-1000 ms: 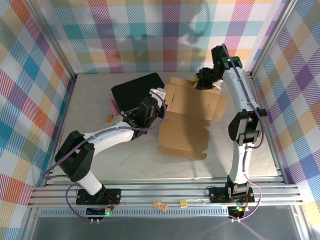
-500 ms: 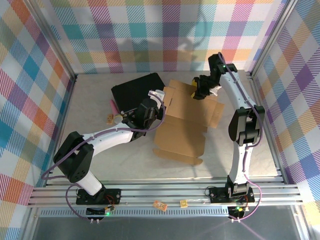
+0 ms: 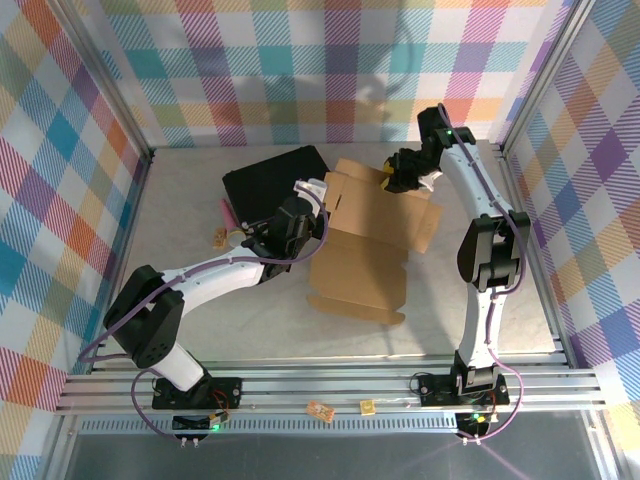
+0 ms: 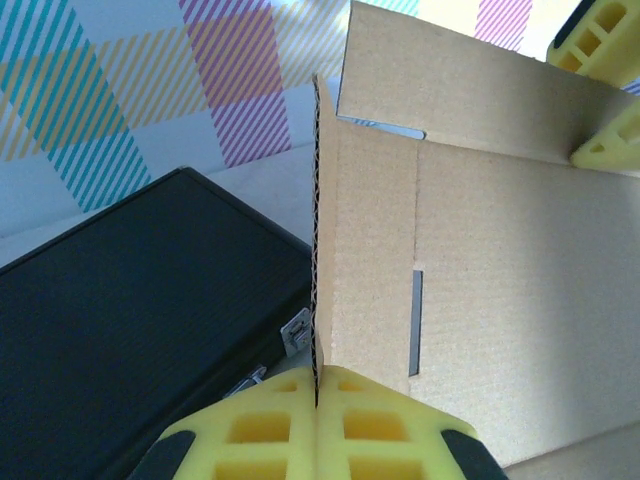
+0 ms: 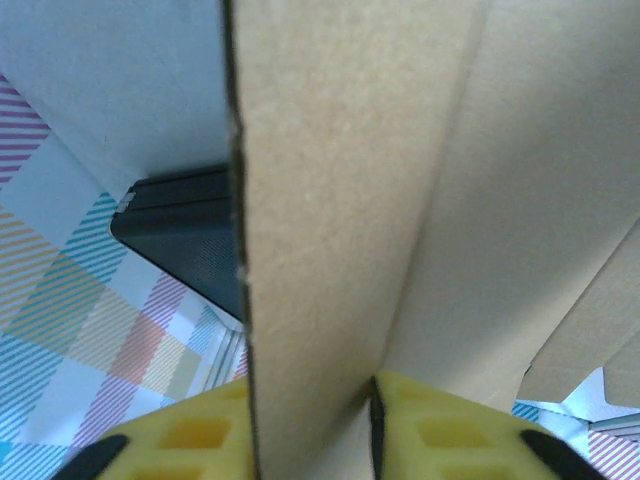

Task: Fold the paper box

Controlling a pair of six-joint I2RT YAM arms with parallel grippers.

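Observation:
The paper box [image 3: 365,250] is a brown cardboard sheet lying mid-table, its near panel flat and its far and left flaps raised. My left gripper [image 3: 312,203] is at the sheet's left edge. In the left wrist view, it [image 4: 318,388] is shut on the thin edge of an upright flap [image 4: 325,240], with the box panel [image 4: 500,300] to the right. My right gripper [image 3: 396,176] is at the far flap. In the right wrist view, its yellow fingers [image 5: 310,415] are closing on a thin flap [image 5: 330,200].
A black hard case [image 3: 268,180] lies just left of the box, touching distance from my left gripper, also seen as the black case [image 4: 130,320]. A pink stick [image 3: 227,212] and a small wooden block [image 3: 220,238] lie left of it. Plaid walls and metal posts enclose the table.
The right gripper has moved down with the far flap. The whole sheet slid slightly left, and its left flap stands more upright in the left gripper.

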